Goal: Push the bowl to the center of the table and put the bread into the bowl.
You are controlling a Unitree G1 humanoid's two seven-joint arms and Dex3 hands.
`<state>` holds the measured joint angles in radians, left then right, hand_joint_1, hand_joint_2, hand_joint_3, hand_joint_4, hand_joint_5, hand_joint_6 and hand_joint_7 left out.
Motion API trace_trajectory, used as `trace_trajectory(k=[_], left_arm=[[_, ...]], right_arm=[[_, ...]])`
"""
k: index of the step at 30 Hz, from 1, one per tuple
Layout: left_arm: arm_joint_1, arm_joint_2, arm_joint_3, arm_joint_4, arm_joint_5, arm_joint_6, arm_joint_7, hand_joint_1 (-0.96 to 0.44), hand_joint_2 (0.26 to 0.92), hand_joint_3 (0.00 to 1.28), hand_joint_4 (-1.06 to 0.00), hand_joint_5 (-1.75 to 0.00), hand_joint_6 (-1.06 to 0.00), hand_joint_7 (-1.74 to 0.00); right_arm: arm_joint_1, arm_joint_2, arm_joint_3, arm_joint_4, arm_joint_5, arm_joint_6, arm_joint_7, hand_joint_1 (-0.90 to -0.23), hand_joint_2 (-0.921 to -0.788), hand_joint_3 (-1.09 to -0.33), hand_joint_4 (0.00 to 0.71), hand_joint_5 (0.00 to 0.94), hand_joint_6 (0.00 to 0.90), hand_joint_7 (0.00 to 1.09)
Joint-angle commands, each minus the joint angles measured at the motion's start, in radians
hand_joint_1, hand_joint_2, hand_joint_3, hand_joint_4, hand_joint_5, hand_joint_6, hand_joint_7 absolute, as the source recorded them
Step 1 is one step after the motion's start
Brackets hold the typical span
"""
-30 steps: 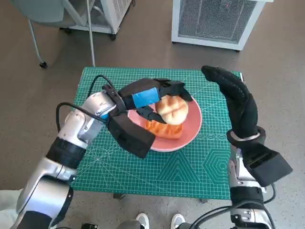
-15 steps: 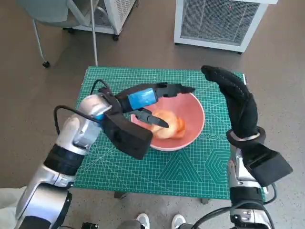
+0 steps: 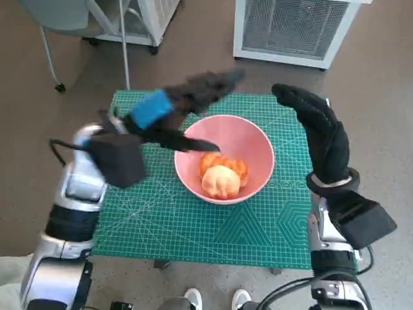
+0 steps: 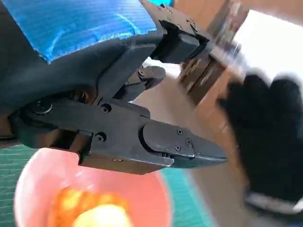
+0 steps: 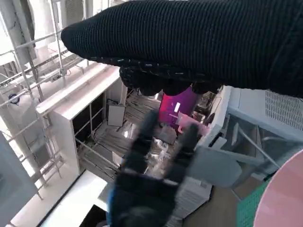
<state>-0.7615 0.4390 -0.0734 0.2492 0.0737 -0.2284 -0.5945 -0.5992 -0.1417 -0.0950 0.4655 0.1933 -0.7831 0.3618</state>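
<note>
Bowl: round, smooth pink bowl (image 3: 226, 158) near the middle of the green gridded mat (image 3: 193, 219) on the desk.
Bread: golden, lumpy bread (image 3: 221, 175) lies inside the bowl.
Left hand: left hand (image 3: 177, 103), blurred, fingers apart, empty.
Right hand: knitted right hand (image 3: 316, 132) upright beside the bowl, fingers together, empty.

Small table (image 3: 161, 226), mid-frame in head view, topped w/ a green gridded cutting mat (image 3: 213, 223) covering approx. the whole surface. White geometric lines printed on mat, lower centre and lower right. Pink bowl (image 3: 248, 139) sits directly on mat, approx. centre of table, slightly toward upper right. Table stands on brown floor (image 3: 39, 129), seen all round it. On floor: white grilled unit (image 3: 293, 29) top right, chair leg w/ castor (image 3: 58, 85) upper left.
</note>
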Motion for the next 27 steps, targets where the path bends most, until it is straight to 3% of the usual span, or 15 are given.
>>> trace_trajectory(k=[1, 6, 16, 27], left_arm=[[0.061, -0.008, 0.063, 0.023, -0.028, -0.116, 0.078, -0.46, 0.919, 0.03, -0.10, -0.01, -0.22, -0.08], [0.101, -0.045, 0.119, 0.059, -0.069, -0.221, 0.155, -0.49, 0.921, 0.11, -0.14, -0.02, -0.25, -0.08], [0.172, -0.172, 0.178, 0.080, -0.183, -0.391, 0.245, -0.55, 0.921, 0.33, -0.18, -0.02, -0.26, -0.07], [0.200, -0.197, 0.180, 0.149, -0.087, -0.536, 0.340, -0.56, 0.921, 0.43, -0.18, -0.01, -0.25, -0.05]], right_arm=[[-0.013, -0.002, 0.000, -0.024, -0.001, 0.022, -0.009, -0.657, -0.921, -0.822, 0.241, 0.000, -0.001, 0.64], [-0.030, 0.010, 0.002, -0.047, 0.010, 0.046, -0.015, -0.662, -0.921, -0.828, 0.236, 0.000, -0.001, 0.64], [-0.054, 0.027, 0.007, -0.059, -0.005, 0.068, -0.034, -0.660, -0.921, -0.834, 0.235, 0.000, -0.001, 0.64], [-0.064, 0.018, 0.007, -0.059, -0.009, 0.077, -0.029, -0.661, -0.921, -0.828, 0.252, 0.009, -0.001, 0.64]])
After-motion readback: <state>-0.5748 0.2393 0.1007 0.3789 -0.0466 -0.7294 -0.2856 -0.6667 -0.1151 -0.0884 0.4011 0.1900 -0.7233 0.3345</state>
